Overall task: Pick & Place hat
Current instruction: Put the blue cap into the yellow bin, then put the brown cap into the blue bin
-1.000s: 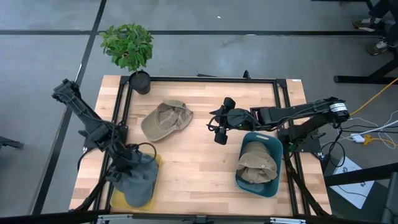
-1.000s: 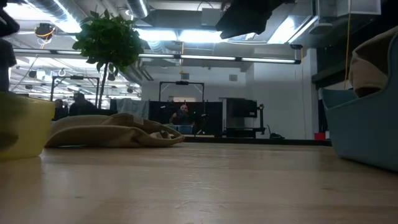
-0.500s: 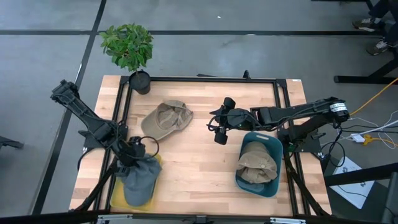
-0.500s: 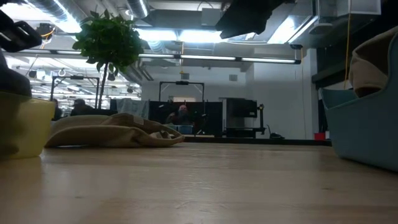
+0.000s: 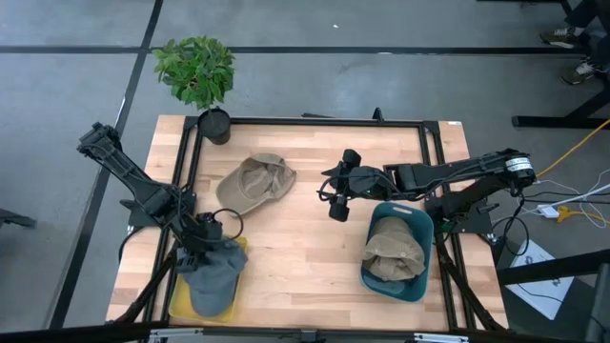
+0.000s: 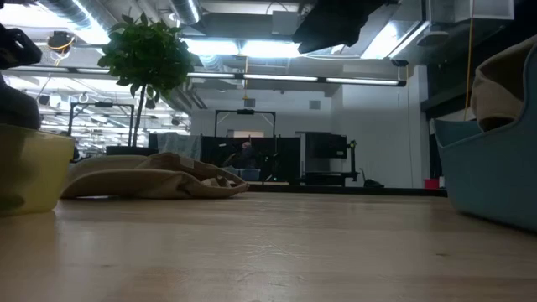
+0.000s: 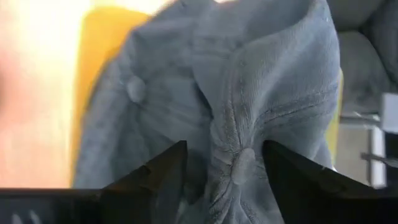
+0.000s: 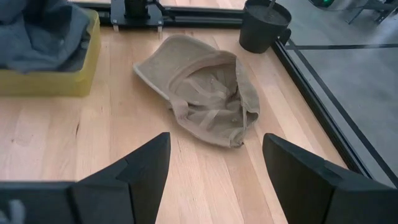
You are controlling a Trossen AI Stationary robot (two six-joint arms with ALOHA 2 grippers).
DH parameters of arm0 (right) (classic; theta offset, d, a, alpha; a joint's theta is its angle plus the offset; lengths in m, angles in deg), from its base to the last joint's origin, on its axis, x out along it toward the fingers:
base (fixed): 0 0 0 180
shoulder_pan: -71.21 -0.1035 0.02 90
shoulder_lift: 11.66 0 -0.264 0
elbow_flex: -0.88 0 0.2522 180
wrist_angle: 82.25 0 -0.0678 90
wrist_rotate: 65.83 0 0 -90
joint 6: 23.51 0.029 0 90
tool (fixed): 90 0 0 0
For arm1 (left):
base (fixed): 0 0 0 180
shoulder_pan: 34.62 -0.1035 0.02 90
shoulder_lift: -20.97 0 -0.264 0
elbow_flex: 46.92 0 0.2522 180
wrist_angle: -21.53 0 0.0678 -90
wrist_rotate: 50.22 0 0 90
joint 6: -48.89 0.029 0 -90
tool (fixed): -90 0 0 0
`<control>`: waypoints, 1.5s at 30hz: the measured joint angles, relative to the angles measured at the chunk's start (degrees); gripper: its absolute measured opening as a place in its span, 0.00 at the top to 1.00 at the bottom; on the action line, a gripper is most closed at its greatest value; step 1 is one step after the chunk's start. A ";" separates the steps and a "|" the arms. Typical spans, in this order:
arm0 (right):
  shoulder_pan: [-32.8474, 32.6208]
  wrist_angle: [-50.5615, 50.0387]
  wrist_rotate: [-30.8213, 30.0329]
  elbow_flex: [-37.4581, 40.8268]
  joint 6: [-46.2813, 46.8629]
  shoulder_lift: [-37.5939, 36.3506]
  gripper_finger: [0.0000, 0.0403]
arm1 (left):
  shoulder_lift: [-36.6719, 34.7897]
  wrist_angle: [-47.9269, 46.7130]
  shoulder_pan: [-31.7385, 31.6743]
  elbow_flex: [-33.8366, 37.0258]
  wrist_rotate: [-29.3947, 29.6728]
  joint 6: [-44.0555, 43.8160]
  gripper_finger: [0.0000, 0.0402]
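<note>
Whereas a sec ago the left gripper (image 5: pixel 202 250) was pinching the grey hat (image 5: pixel 214 276) above the yellow bin (image 5: pixel 181 303), we now see its fingers (image 7: pixel 152 183) spread apart either side of the crown, cloth slack between them, nothing gripped; the hat has sunk lower and sits bunched in the bin, draping over its rim; the gripper has moved a little toward the table's far edge; the right arm, tan hats and blue bin look unchanged.

Materials: grey hat is soft ribbed cloth w/ stitched seams and a fabric button (image 7: pixel 244 165) on top; yellow bin is shallow, rectangular, smooth plastic; blue bin (image 5: pixel 419 227) is deeper, rounded corners; table (image 5: pixel 305 257) is pale wood planks w/ a black metal frame; the potted plant (image 5: pixel 196 71) has a dark round pot at the far left corner.

Count: we see 3 hats – 1 grey in the yellow bin, 1 tan hat (image 5: pixel 255 183) lying crumpled, floppy on the bare wood mid-table, 1 more tan hat (image 5: pixel 395 250) in the blue bin; 2 bins; 2 arms; 1 plant.

Right gripper (image 5: pixel 334 195) hovers mid-table betw. the loose tan hat and blue bin, jaws wide, empty.
</note>
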 joint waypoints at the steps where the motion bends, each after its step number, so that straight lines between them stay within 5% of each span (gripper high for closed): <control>1: 0.00 -0.43 0.00 0.00 -0.13 0.00 0.37 | 0.00 -0.17 0.00 -0.10 -1.07 -0.01 0.47; 5: 0.01 -2.68 0.02 0.00 -0.13 0.00 0.37 | 0.00 -0.91 0.00 -1.76 -2.35 0.11 0.45; 9: 0.00 -4.11 -0.01 0.00 -0.15 0.00 0.37 | 0.00 -5.79 -0.49 -4.98 2.33 1.95 0.46; 16: 0.00 -8.33 -0.02 0.00 -1.88 -0.02 0.37 | -0.02 -13.38 -3.53 -11.02 20.17 8.55 0.48; 22: 0.02 -19.14 -0.04 0.00 -5.38 -0.02 0.37 | 0.01 -3.46 -8.84 -12.08 37.81 20.54 0.48; 33: -0.37 -26.71 -3.35 3.83 -0.78 -2.66 0.37 | 11.13 2.51 -31.48 -12.06 27.65 28.64 0.48; 41: -2.45 -15.42 -5.87 18.49 7.32 -13.35 0.37 | 22.81 4.72 -41.56 -12.03 14.95 34.61 0.48; 45: -2.93 -6.98 -9.95 23.79 8.97 -17.23 0.37 | 28.60 7.11 -43.09 -12.03 14.14 38.37 0.48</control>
